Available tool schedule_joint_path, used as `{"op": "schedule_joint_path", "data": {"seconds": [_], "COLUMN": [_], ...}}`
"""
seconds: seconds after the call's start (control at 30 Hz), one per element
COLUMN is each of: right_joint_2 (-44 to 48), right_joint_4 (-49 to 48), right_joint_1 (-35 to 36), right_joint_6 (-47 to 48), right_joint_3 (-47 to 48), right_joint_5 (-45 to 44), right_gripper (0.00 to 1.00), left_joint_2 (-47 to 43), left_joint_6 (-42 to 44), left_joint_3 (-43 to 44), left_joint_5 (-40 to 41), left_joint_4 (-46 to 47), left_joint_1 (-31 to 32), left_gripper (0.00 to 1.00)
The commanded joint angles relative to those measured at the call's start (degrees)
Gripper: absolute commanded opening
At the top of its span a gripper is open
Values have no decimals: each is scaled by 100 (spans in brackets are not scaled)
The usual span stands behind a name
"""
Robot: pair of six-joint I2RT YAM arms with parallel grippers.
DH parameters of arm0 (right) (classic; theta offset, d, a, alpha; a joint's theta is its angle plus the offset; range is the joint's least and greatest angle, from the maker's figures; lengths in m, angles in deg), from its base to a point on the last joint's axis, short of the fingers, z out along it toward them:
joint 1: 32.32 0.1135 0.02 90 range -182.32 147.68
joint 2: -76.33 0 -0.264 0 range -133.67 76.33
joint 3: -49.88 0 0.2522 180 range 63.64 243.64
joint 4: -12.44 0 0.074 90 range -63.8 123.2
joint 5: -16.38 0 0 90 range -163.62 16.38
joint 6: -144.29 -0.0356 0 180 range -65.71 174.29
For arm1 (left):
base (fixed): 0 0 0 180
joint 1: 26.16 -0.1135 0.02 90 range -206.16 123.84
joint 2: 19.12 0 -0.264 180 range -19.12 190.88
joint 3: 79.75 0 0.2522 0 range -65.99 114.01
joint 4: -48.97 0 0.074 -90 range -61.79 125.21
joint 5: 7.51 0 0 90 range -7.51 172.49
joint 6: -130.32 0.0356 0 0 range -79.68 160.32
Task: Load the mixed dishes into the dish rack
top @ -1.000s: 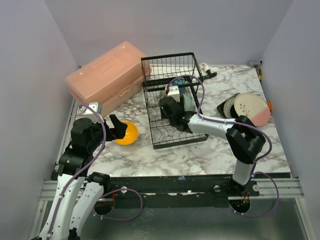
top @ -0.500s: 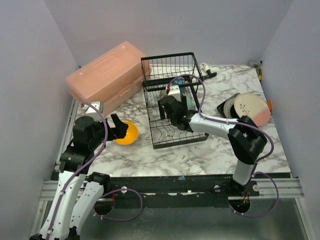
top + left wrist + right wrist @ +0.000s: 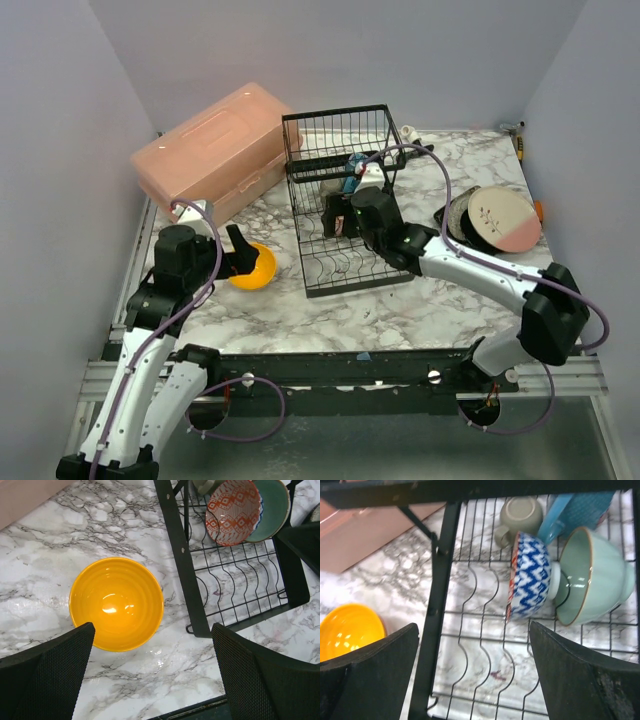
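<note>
Your left gripper (image 3: 152, 628) stands released and empty over the yellow bowl (image 3: 116, 603); your right gripper (image 3: 474, 626), also released, hangs above the dish rack (image 3: 437, 590), seemingly touching nothing.

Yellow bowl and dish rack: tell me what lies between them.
Nothing but a bare strip of marble table separates the yellow bowl from the dish rack; the left wrist view shows it plainly.

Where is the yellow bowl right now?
In the top view, the yellow bowl sits upright on the marble table, left of the dish rack, beside the open left gripper.
</note>
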Motion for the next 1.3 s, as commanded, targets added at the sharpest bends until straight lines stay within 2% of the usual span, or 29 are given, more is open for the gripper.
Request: {"op": "schedule_joint_path", "data": {"seconds": [0.0, 0.07, 0.17, 0.27, 0.47, 0.7, 1.0, 1.27], "right_joint_2": [432, 607, 781, 897, 1098, 1482, 1705, 1678], "right_joint_4": [-124, -218, -256, -255, -168, -153, -167, -264], "right_joint_1": [47, 51, 46, 47, 47, 51, 51, 47], "right_joint_6": [-410, -517, -614, -617, -638, -671, -698, -792], "right_joint_3": [-553, -747, -911, -989, -1067, -1259, -1429, -1450], "right_joint_5": [783, 864, 933, 934, 850, 737, 663, 859], "right_gripper": [94, 94, 94, 94, 94, 94, 94, 94], "left_joint_2": [307, 474, 699, 931, 1348, 1817, 1936, 2223], "left_joint_6": [-310, -694, -1202, -1645, -2274, -2452, -2615, -2620], "left_joint_3": [22, 66, -25, -182, -362, -426, -747, -758], "left_joint_5": [720, 1121, 1080, 1037, 1485, 1683, 1964, 2016], "left_joint_4": [-243, -442, -533, -543, -723, -751, -486, -252], "left_joint_1": [11, 10, 14, 10, 10, 10, 10, 10], "left_gripper": [98, 97, 93, 84, 64, 62, 53, 33]}}
